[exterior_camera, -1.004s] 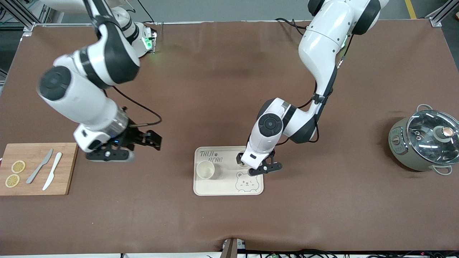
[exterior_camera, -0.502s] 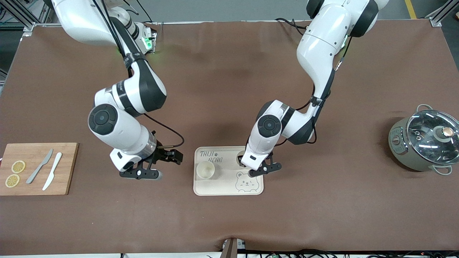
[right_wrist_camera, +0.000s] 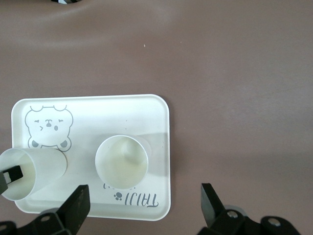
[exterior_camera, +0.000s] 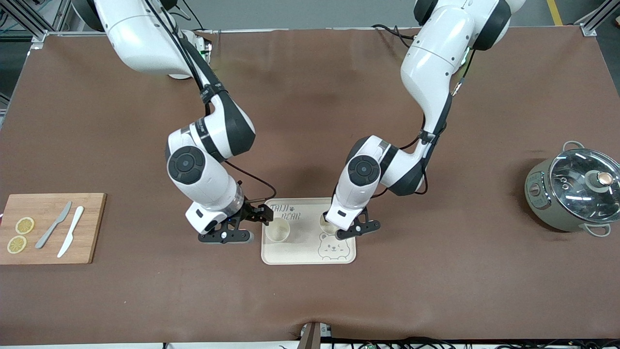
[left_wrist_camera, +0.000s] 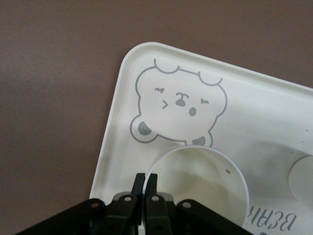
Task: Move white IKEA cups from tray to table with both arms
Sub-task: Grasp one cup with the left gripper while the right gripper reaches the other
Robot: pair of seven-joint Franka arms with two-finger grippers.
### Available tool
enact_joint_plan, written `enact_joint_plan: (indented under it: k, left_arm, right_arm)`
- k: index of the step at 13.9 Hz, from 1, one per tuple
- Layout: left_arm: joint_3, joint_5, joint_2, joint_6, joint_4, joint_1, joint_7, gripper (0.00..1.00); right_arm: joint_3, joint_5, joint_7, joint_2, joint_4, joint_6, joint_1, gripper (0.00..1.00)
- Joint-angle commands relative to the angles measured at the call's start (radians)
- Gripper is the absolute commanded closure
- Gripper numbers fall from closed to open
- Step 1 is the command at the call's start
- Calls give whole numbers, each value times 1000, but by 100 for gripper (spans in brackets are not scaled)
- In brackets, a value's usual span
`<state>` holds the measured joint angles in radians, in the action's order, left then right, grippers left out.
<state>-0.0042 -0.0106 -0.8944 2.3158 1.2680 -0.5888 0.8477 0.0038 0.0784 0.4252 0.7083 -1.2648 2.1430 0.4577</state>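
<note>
On the bear-printed tray (exterior_camera: 295, 252) at mid-table we see both white IKEA cups. One cup (exterior_camera: 277, 229) stands upright and free at the tray end toward the right arm, just beside the "TAIJI BEAR" lettering. The other cup (exterior_camera: 327, 225) sits at the end toward the left arm, just above the bear drawing, mostly hidden under the wrist in the front view.

Left gripper (exterior_camera: 349, 228) is down on that second cup: in the left wrist view its fingers (left_wrist_camera: 145, 185) are pinched together over the cup's rim (left_wrist_camera: 195, 152), one each side of the wall. The right wrist view shows this cup tilted.

Right gripper (exterior_camera: 246, 228) is still high just beside the tray edge, near the free cup, fingers (right_wrist_camera: 211, 200) spread wide, nothing between them.

Further out we note a wooden cutting board (exterior_camera: 92, 228) at the right arm's end of the table, with two lemon slices (exterior_camera: 24, 225), a grey knife (exterior_camera: 54, 225) and a white knife (exterior_camera: 70, 238) on it. A grey-green pot (exterior_camera: 545, 198) with a glass lid (exterior_camera: 583, 182) sits at the left arm's end.
</note>
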Motion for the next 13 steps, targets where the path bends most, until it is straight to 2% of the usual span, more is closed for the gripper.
enact_joint_plan:
  k: [1,2,4,7,13]
  left_arm:
    - [10,27,6,4,-12,-11,30,100]
    - [12,31,18,-6,-7,-9,30,100]
    - [12,53,66,-103,7,-2,28,100]
    - [9,55,211,-287,23,21,16,100]
    - [1,49,494,-302,276,87,-85,100]
  right_arm:
    - [-10,-67,21,43,41,9,18,0]
    - [-8,-101,21,49,41,20,19,0]
    - [-10,-109,23,68,41,40,19,0]
    - [-10,-127,26,88,36,81,24,0]
    - [-10,-163,26,128,33,123,24,0]
